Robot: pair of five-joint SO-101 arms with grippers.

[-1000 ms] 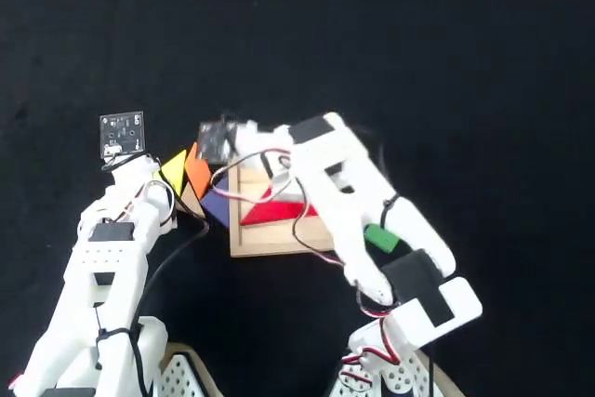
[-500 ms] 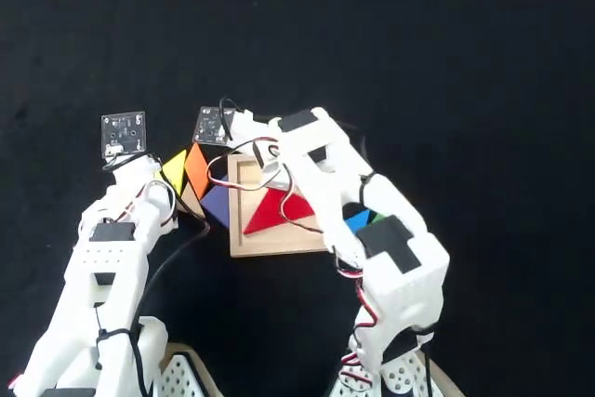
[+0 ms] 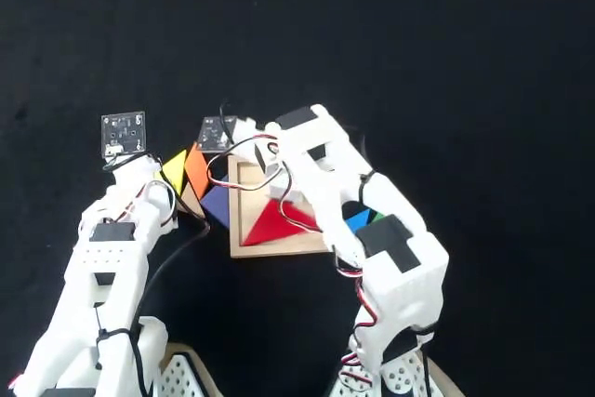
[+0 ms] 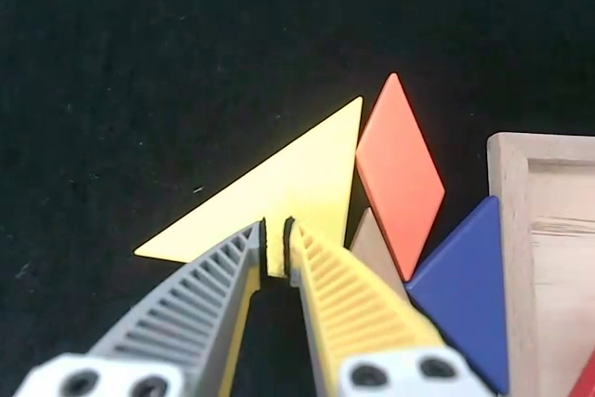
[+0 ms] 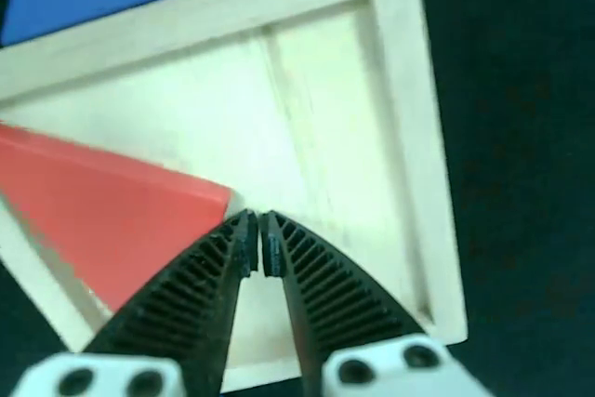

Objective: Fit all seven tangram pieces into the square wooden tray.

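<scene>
Now my right claw (image 5: 258, 230) is clenched and empty, its tip at the corner of the red triangle (image 5: 112, 220) lying in the tray (image 5: 423, 165); I should nudge it slowly, flat into a corner; the left claw (image 4: 276, 237), slightly open, rests on the yellow triangle (image 4: 297, 174) on the table (image 4: 139, 44).

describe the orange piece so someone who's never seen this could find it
Start at the square wooden tray in the middle of the black table and look just outside its left edge in the high view. The orange parallelogram lies there between the yellow triangle and the blue triangle, the only four-sided piece among triangles.
</scene>
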